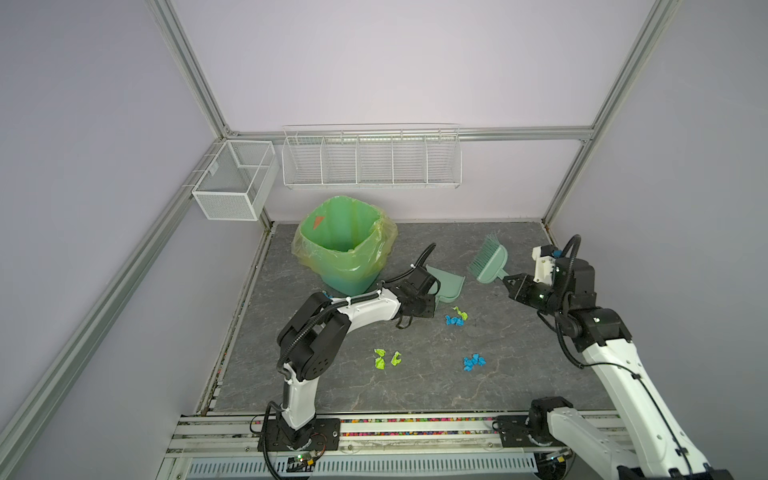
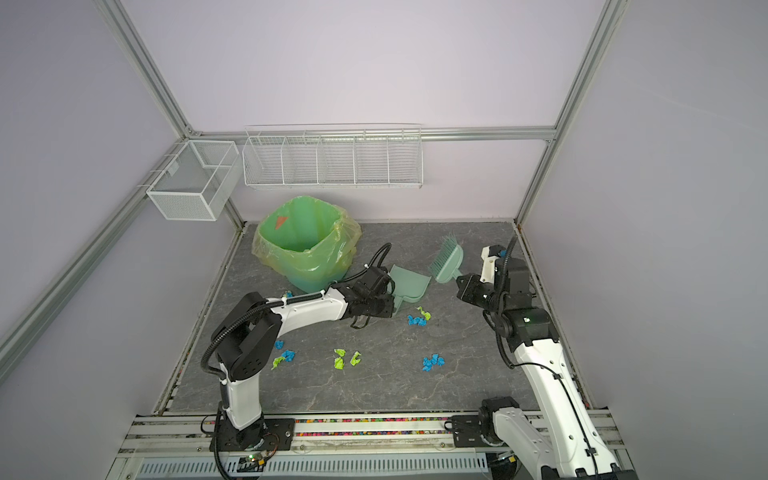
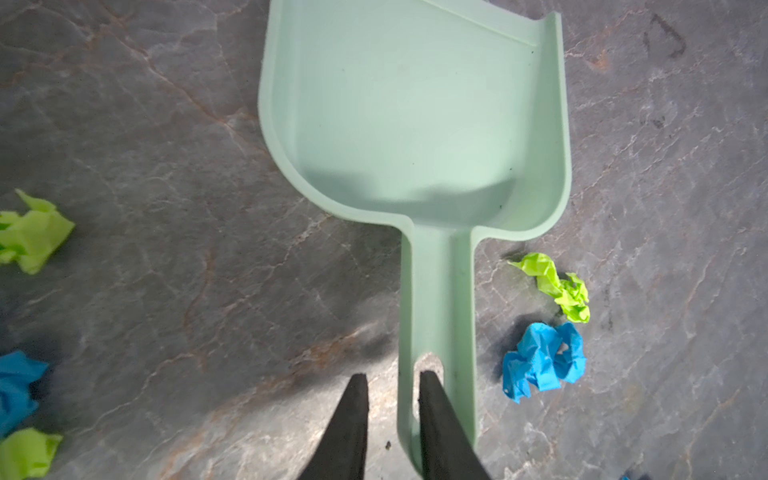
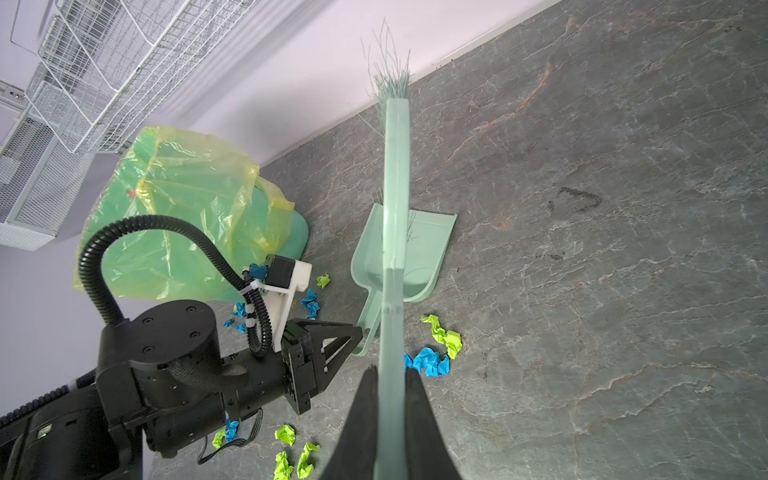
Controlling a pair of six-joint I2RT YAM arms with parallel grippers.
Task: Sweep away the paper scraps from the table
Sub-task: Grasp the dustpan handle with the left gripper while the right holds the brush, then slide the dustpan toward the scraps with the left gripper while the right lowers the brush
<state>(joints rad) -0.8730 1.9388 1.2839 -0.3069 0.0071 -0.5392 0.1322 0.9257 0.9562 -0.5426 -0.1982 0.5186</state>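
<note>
Left end effector [image 3: 392, 376] is down at the tail end of the dustpan [image 3: 415, 104] handle. Its fingers [image 3: 436, 415] stand a little apart, astride one side wall of the handle. One is over the handle's slot. The other is outside, with a sliver of worktop [image 1: 478, 386] showing between it and the plastic. I read that as not clamped.

The dustpan lies flat on the worktop just right of the green bin [image 1: 345, 249], which wears a yellowish liner. The pan's mouth faces away from the left arm.

Right end effector [image 4: 391, 370] is closed tight on the handle of the brush [image 4: 397, 166], one finger on each side. In both top views the brush head is to the right of the dustpan and apart from it, with the bristles aimed toward the back wall.

The paper scraps [image 1: 456, 316] I can see are all on the worktop, in loose groups:
- A blue-and-lime clump just beside the dustpan handle.
- Lime wads [image 1: 386, 358] near mid-worktop.
- Blue wads [image 1: 473, 361] to their right.
- A mixed clump [image 2: 282, 357] by the left arm's elbow, in a top view.
- Stray wads [image 4: 309, 303] at the foot of the bin.

A white wire rack [image 1: 371, 160] hangs on the back wall, with a mesh basket [image 1: 235, 180] in the corner.
</note>
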